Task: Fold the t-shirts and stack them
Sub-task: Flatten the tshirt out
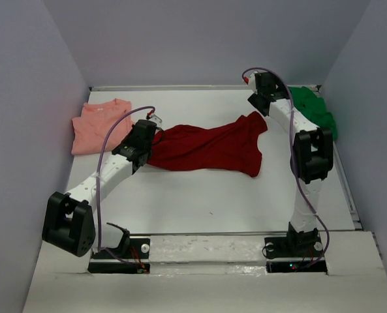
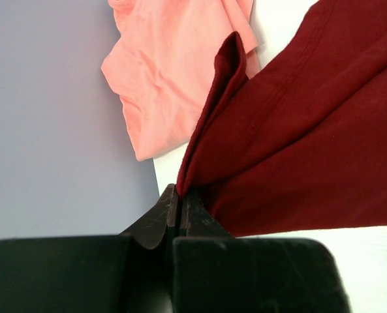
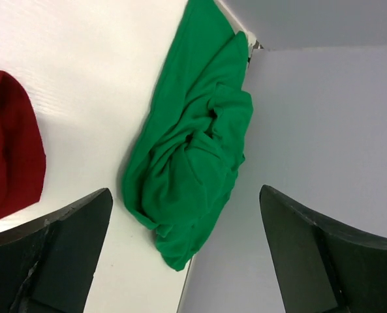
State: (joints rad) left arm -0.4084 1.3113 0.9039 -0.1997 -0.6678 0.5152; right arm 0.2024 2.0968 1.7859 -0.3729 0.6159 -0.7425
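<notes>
The dark red t-shirt [image 1: 209, 149] lies stretched across the middle of the table; it also shows in the left wrist view [image 2: 310, 130]. My left gripper [image 1: 153, 130] is shut on its left edge, the cloth pinched between the fingertips [image 2: 179, 195]. The salmon pink t-shirt [image 1: 98, 124] lies flat at the back left, also in the left wrist view [image 2: 173, 72]. The bright green t-shirt [image 1: 316, 111] is crumpled at the back right corner, and shows in the right wrist view [image 3: 193, 156]. My right gripper [image 1: 257, 98] hangs open and empty above the table beside the green shirt [image 3: 186, 202].
Grey walls enclose the table [image 1: 206, 202] on the left, back and right. The right wall [image 3: 324, 117] runs close beside the green shirt. The arm bases [image 1: 121, 251] stand at the near edge.
</notes>
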